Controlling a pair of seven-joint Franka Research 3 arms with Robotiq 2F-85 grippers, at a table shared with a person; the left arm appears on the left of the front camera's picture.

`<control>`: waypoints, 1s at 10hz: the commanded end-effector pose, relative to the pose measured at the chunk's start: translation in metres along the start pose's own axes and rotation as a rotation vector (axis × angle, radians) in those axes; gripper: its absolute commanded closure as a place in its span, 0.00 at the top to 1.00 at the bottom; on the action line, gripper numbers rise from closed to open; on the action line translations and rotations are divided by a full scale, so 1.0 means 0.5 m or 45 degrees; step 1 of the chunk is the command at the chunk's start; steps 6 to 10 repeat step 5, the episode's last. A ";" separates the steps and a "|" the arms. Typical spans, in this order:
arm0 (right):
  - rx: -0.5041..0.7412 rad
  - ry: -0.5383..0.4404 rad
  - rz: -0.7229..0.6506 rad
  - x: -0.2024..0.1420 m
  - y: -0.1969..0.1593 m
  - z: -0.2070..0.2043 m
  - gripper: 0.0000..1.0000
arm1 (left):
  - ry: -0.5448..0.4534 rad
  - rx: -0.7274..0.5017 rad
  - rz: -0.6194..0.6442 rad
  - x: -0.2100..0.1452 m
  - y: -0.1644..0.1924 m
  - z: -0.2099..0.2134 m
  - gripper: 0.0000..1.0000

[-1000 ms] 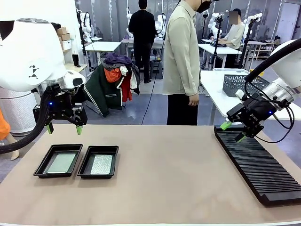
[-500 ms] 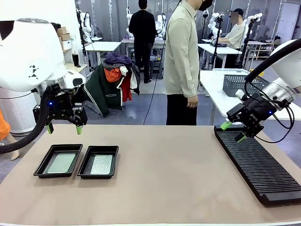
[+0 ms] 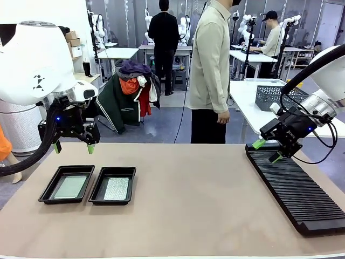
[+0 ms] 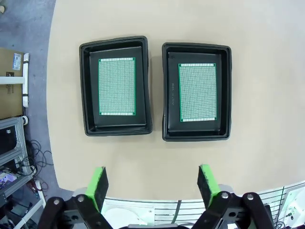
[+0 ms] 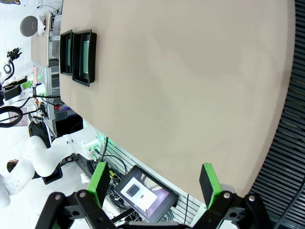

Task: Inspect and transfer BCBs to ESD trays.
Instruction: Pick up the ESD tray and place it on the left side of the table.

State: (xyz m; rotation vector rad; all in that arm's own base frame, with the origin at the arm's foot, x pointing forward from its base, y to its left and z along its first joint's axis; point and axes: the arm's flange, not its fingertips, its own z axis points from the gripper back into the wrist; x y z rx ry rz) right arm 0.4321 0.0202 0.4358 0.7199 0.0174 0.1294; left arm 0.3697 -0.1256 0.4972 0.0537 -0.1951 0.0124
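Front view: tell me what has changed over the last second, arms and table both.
Only the person behind the table shifted slightly, turning a bit further away. Nothing was taken hold of or let go. The left end effector stays open above the two ESD trays, each with a BCB inside; the right end effector stays open over the black slotted rack.
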 end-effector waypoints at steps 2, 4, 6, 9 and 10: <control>-0.021 -0.010 -0.024 -0.001 0.004 0.000 1.00 | -0.003 -0.003 0.006 0.001 0.003 -0.002 1.00; -0.021 -0.010 -0.024 -0.001 0.004 0.000 1.00 | -0.003 -0.003 0.006 0.001 0.003 -0.002 1.00; -0.021 -0.010 -0.024 -0.001 0.004 0.000 1.00 | -0.003 -0.003 0.006 0.001 0.003 -0.002 1.00; -0.021 -0.010 -0.024 -0.001 0.004 0.000 1.00 | -0.003 -0.003 0.006 0.001 0.003 -0.002 1.00; -0.021 -0.010 -0.024 -0.001 0.004 0.000 1.00 | -0.003 -0.003 0.006 0.001 0.003 -0.002 1.00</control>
